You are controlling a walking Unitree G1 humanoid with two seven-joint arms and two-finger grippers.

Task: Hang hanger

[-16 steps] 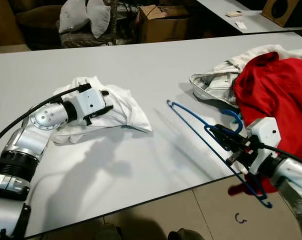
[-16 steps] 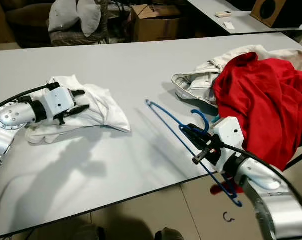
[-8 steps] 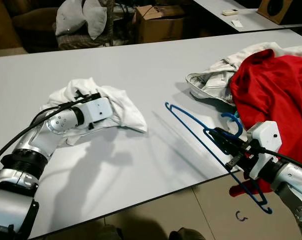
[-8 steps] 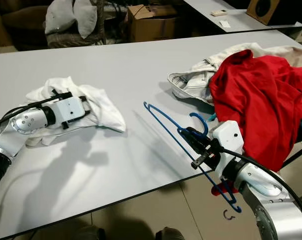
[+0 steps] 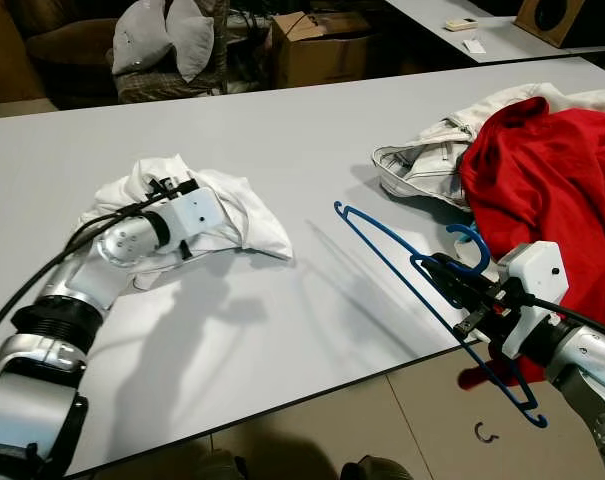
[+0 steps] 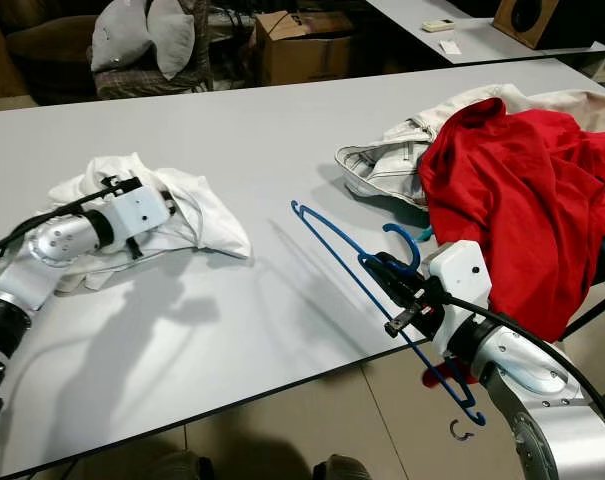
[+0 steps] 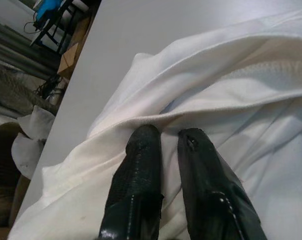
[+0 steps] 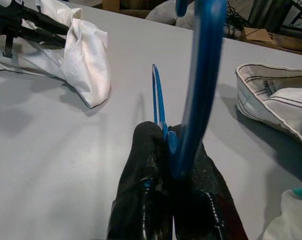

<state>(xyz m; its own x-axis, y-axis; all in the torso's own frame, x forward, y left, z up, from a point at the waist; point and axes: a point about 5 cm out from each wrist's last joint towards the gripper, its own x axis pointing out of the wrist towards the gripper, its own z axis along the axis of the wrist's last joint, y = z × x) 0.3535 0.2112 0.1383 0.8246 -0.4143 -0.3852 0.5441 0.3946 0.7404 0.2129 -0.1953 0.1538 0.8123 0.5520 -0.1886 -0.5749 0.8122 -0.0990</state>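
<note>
A blue wire hanger slants above the grey table's near right edge, its lower end reaching past the edge over the floor. My right gripper is shut on it near the hook, and in the right wrist view the black fingers clamp the blue wire. A crumpled white garment lies at the table's left. My left gripper is pushed into it, the two fingertips close together with a fold of the white cloth between them.
A red garment and a cream jacket are heaped at the table's right end, just behind the hanger. Beyond the table stand a cardboard box and a cushioned chair. A small hook lies on the floor.
My left gripper has turned and pushed deeper into the white garment, its fingers drawing together on a fold. The right gripper and hanger have hardly moved. The camera shifted slightly.
</note>
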